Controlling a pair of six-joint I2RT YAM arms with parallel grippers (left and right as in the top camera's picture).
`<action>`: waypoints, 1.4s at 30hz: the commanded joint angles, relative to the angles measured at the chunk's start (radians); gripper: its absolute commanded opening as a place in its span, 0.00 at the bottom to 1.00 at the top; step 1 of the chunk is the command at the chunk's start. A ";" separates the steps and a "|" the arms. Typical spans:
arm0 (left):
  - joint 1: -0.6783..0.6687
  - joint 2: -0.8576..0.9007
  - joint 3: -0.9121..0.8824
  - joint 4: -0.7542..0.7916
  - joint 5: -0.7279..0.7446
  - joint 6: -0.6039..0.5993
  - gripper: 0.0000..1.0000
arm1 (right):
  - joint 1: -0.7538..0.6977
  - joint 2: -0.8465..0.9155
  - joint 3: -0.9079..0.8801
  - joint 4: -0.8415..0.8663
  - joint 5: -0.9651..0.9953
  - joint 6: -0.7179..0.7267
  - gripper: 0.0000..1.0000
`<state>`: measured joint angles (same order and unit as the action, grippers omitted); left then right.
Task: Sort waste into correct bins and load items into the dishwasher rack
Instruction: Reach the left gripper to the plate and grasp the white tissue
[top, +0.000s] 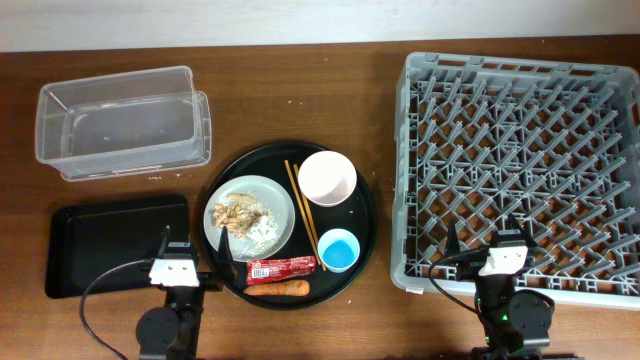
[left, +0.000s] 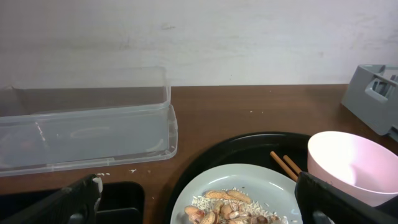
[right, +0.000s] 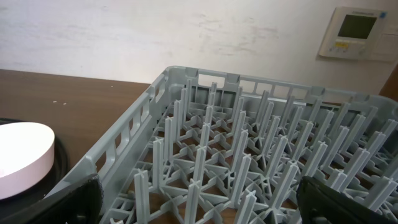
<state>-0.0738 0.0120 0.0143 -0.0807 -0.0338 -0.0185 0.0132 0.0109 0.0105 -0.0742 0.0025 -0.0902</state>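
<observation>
On the large round black tray (top: 365, 215) lie a grey-white plate (top: 268, 195) with beige food scraps (top: 240, 212), wooden chopsticks (top: 302, 215), a pale pink bowl (top: 327, 178), a light blue cup (top: 339, 250), a red wrapper (top: 281, 268) and a carrot (top: 277, 290). No tissue shows. My left gripper (top: 195, 250) is open and empty at the tray's front left; its wrist view shows the plate (left: 249, 183), scraps (left: 227, 208), chopsticks (left: 285, 163) and bowl (left: 351, 165) between its jaws (left: 199, 211). My right gripper (top: 492, 242) is open and empty over the front edge of the grey dishwasher rack (top: 520, 150).
The clear tub (top: 115, 130) stands at the back left and shows in the left wrist view (left: 87, 124). The flat black tray (top: 115, 245) lies in front of it. The right wrist view shows the rack's pegs (right: 249, 143) between its jaws (right: 202, 208), with the bowl (right: 22, 158) at left.
</observation>
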 joint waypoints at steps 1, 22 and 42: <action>-0.004 -0.007 -0.006 -0.002 0.011 0.016 0.99 | 0.007 -0.007 -0.005 -0.005 -0.005 -0.007 0.98; -0.004 -0.007 -0.006 -0.002 0.011 0.015 0.99 | 0.007 -0.007 -0.005 -0.005 -0.005 -0.006 0.98; -0.004 0.345 0.276 -0.227 0.032 -0.042 0.99 | 0.007 0.092 0.209 -0.208 -0.036 0.137 0.98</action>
<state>-0.0738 0.2413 0.1539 -0.2611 -0.0116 -0.0422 0.0132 0.0570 0.1143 -0.2443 -0.0219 0.0257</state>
